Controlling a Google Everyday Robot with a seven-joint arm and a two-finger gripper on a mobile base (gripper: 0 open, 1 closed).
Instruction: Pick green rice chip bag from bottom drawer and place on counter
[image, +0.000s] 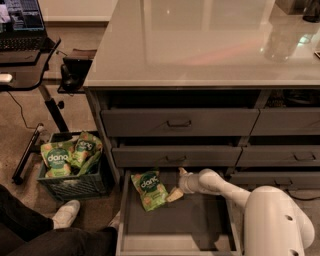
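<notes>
The crinkly green rice chip bag (149, 190) is contained in the shallow, dark metal bottom drawer (190, 222). Just beside it, the gripper (178, 184) is seen with fingers spread.

Dim, warm light; overhead glare streaks the glossy counter (210, 45). The gripper (177, 186) sits in the open drawer (175, 227), whose floor lies in shadow.

The green chip bag (149, 190) lies flat, back left in the open bottom drawer (175, 227) beneath the glossy counter (200, 45), with the gripper (175, 194) just beside its right edge.
</notes>
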